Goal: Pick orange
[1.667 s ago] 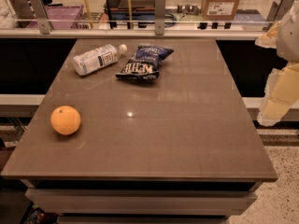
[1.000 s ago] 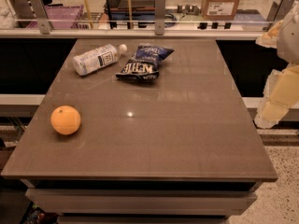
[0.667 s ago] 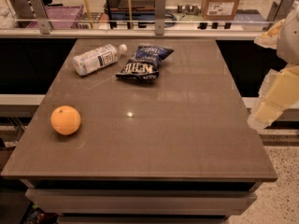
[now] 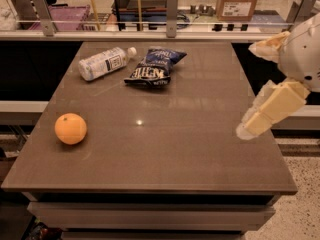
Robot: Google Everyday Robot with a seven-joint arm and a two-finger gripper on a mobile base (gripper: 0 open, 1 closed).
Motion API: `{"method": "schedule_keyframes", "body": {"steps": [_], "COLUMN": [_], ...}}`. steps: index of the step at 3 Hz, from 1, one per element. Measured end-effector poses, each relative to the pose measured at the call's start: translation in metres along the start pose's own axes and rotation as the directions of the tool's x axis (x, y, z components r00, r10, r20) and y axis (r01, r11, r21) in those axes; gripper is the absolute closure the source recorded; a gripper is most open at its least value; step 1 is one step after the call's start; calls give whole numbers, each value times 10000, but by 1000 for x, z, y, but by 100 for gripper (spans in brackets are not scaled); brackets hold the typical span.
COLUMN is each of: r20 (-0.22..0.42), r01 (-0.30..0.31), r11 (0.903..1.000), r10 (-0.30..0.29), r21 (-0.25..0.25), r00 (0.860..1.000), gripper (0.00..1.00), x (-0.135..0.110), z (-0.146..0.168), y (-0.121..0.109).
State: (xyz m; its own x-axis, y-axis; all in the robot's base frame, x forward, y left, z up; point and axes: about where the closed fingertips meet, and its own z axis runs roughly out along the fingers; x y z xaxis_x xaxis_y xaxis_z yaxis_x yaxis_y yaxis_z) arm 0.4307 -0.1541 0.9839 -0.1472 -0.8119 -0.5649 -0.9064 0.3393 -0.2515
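The orange (image 4: 70, 128) is a round, bright orange fruit that sits on the brown table (image 4: 165, 149) near its left edge, towards the front. My gripper (image 4: 248, 128) is a cream-coloured piece on the white arm at the right side of the view. It hangs over the table's right edge, far to the right of the orange, and holds nothing that I can see.
A clear plastic bottle (image 4: 103, 62) lies on its side at the table's back left. A dark blue chip bag (image 4: 154, 68) lies just right of it. A rail with glass panels (image 4: 172, 8) runs behind the table. Speckled floor (image 4: 300, 204) lies to the right.
My gripper has swung left and slightly down, from beside the table's right edge to over that edge. The orange, bottle and chip bag have not moved.
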Motion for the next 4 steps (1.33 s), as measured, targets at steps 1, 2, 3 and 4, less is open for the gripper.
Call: {"method": "schedule_keyframes", "body": {"steps": [1, 2, 3, 4], "r20": [1774, 2599, 2591, 2671], "r01": [311, 581, 609, 537], "r11": [9995, 9982, 9981, 9981], "r10": [-308, -593, -608, -433], "r21": [12, 123, 78, -314], "r00": [9837, 9638, 9639, 9627], "gripper": [0, 0, 0, 0], "x": [-14, -36, -38, -49], "z": [28, 23, 24, 41], "y": [2, 4, 4, 13]}}
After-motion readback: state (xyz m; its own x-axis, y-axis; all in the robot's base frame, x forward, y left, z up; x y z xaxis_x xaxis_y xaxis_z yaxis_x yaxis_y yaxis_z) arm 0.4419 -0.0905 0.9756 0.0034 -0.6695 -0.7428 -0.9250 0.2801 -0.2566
